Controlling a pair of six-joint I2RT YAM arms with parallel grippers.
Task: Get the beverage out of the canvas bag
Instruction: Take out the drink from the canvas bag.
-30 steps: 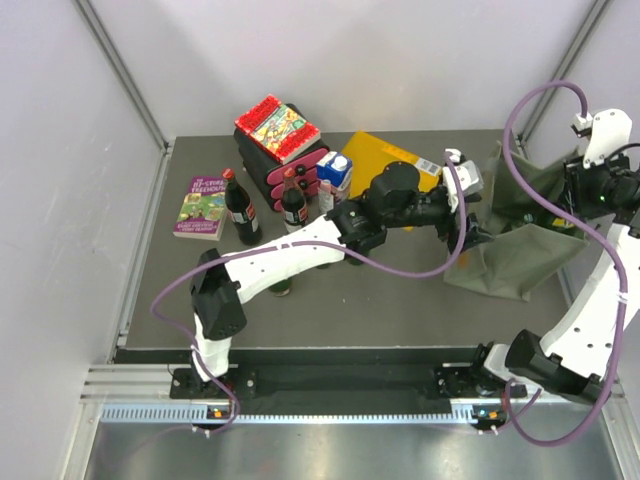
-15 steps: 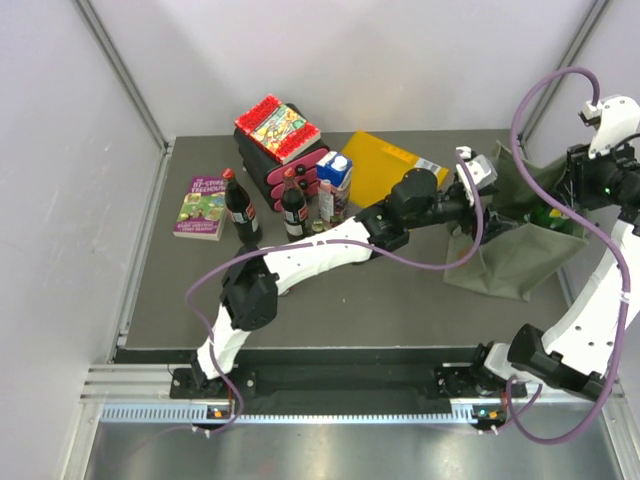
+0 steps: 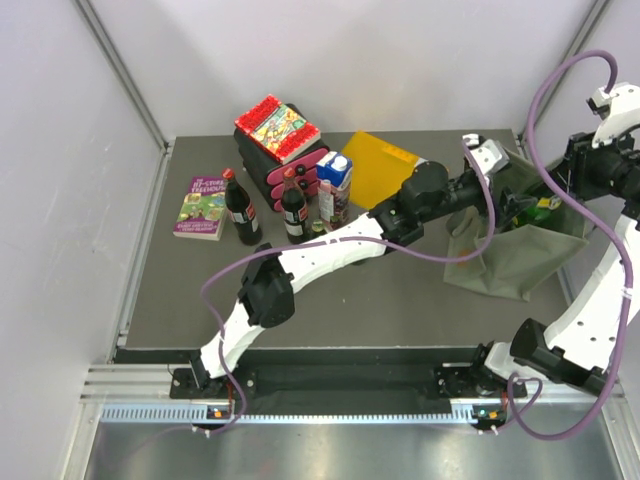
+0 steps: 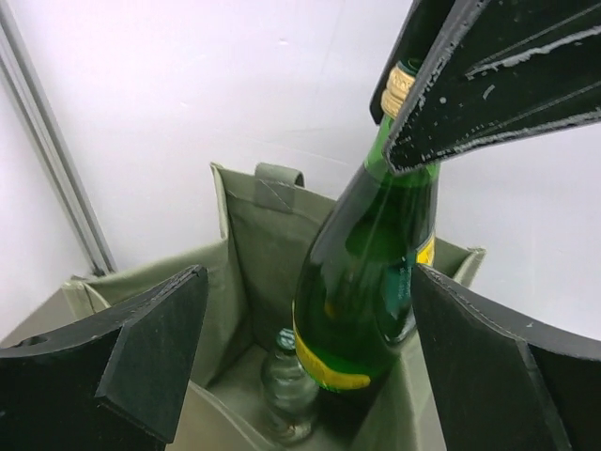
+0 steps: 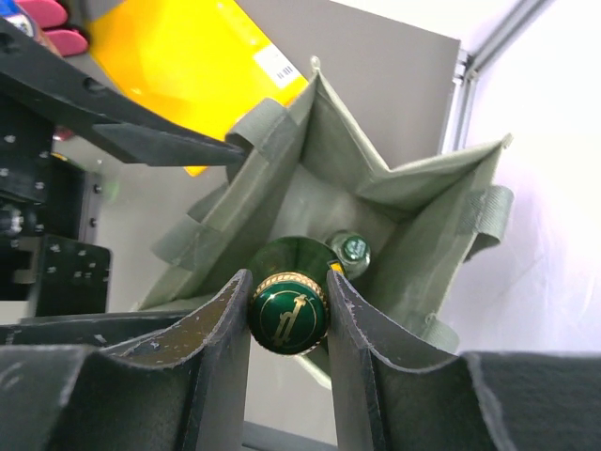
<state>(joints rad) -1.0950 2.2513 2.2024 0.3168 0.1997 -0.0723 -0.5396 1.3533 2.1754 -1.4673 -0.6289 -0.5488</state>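
The olive-green canvas bag (image 3: 515, 255) stands open at the table's right side. My right gripper (image 3: 552, 200) is shut on the gold-rimmed cap (image 5: 288, 315) of a dark green glass bottle (image 4: 366, 272), which hangs tilted with its base still inside the bag (image 5: 413, 197). A small clear bottle (image 4: 286, 385) stands on the bag's floor beside it. My left gripper (image 3: 498, 197) is open at the bag's left rim. In the left wrist view its fingers (image 4: 150, 348) stand wide on either side of the green bottle without touching it.
A yellow-orange folder (image 3: 380, 165) lies left of the bag. Further left stand two cola bottles (image 3: 240, 208), a blue-and-white carton (image 3: 335, 175), a pink-and-black stack (image 3: 280, 140) and a purple book (image 3: 203, 205). My left arm stretches across the table's middle.
My left arm has stretched further right, bringing its gripper to the bag's rim. My right gripper has risen and shifted toward the table's back with the green bottle.
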